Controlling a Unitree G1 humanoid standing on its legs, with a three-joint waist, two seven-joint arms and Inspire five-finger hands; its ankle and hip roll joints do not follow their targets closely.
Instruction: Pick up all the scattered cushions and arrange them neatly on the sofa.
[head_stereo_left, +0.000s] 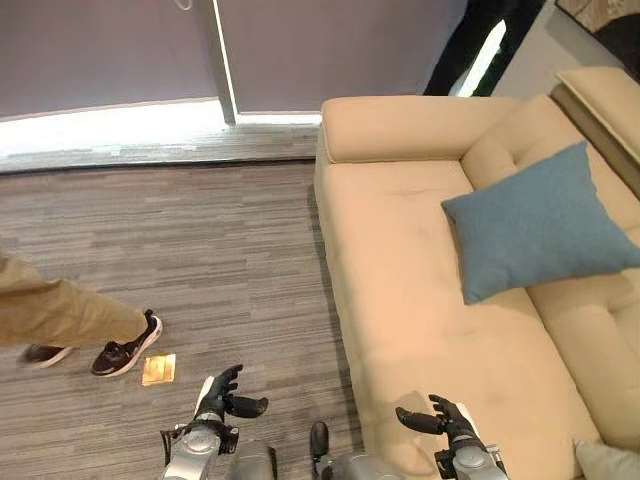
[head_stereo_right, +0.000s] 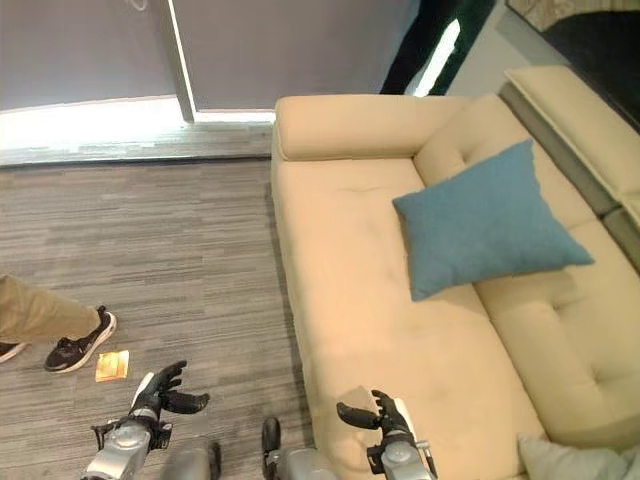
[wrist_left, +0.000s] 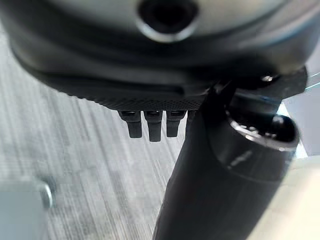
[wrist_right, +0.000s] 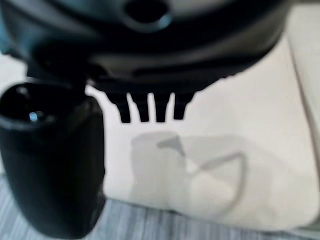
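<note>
A blue cushion (head_stereo_left: 540, 224) leans against the backrest of the beige sofa (head_stereo_left: 410, 280). The corner of a grey cushion (head_stereo_left: 608, 462) lies on the seat at the near right end. My left hand (head_stereo_left: 220, 394) hovers open over the wooden floor, left of the sofa. My right hand (head_stereo_left: 443, 419) hangs open over the seat's near edge, holding nothing. In the wrist views, the left hand (wrist_left: 150, 125) has floor past its fingers, and the right hand (wrist_right: 150, 110) has the beige seat past its fingers.
A person's leg and dark shoe (head_stereo_left: 125, 350) stand on the floor at the left. A small yellow-brown packet (head_stereo_left: 158, 369) lies beside the shoe. Grey window blinds and a bright strip of floor (head_stereo_left: 110, 130) run along the far side.
</note>
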